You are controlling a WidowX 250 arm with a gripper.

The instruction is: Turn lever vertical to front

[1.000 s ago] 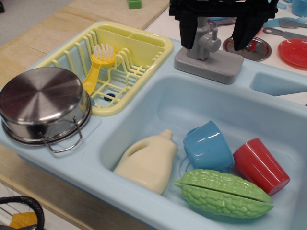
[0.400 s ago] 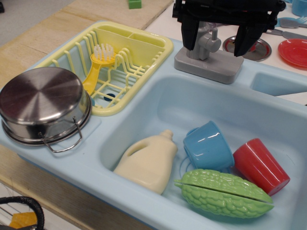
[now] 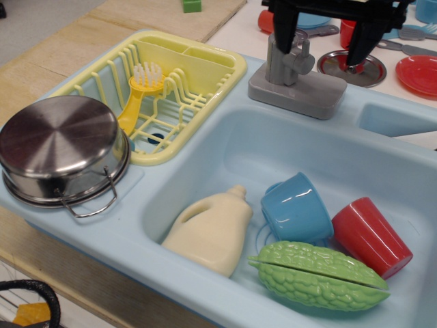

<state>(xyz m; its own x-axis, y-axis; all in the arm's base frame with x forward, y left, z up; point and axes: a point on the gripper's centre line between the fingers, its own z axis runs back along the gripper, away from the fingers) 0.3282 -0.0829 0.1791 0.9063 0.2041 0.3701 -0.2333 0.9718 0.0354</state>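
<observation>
Observation.image view: the claw [image 3: 321,42] hangs at the top edge, black fingers spread wide and gripping nothing. Directly beneath it, between the two fingers and nearer the left one as pictured, stands the lever [image 3: 287,60] on its grey base [image 3: 298,92], behind the sink [image 3: 225,147]. The post rises upright, so its long axis looks vertical, while the short stub juts toward the camera and a little right. Judging from that, the turn to front is still to be done. What remains is to close on the lever and turn it to the front.
</observation>
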